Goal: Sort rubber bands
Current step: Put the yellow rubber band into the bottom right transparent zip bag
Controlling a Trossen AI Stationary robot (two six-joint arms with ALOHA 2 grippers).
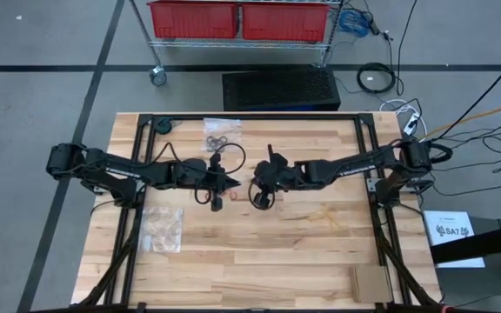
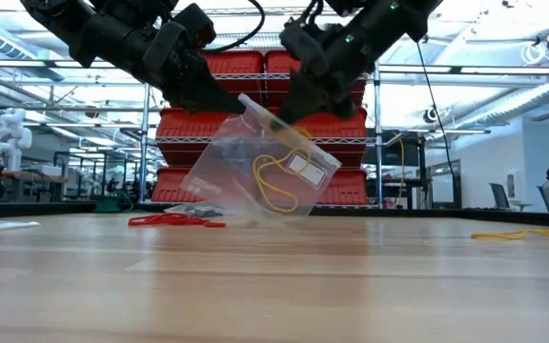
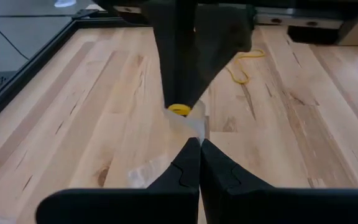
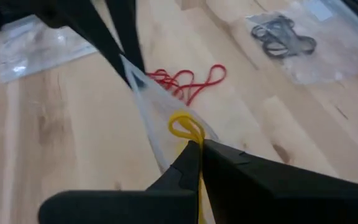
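Pale butcher-block wooden table (image 1: 259, 252) under bright workshop lights, red plastic bins (image 2: 255, 124) on wire shelving behind. Near the table's middle, a clear flat plastic bag (image 2: 255, 171) lifted off the wood and tilted, one corner touching down. Left gripper (image 1: 233, 183) pinched shut on the bag's upper edge; right gripper (image 1: 255, 184) clamped on a thin yellow rubber band (image 4: 185, 126) at the bag's mouth, more yellow loop visible inside the bag. Tangled red rubber bands (image 4: 188, 79) loose on the wood just beside the bag. Black rubber bands (image 1: 220, 141) in a second clear bag near the far edge. Stray yellowish bands (image 1: 327, 215) towards the right side.
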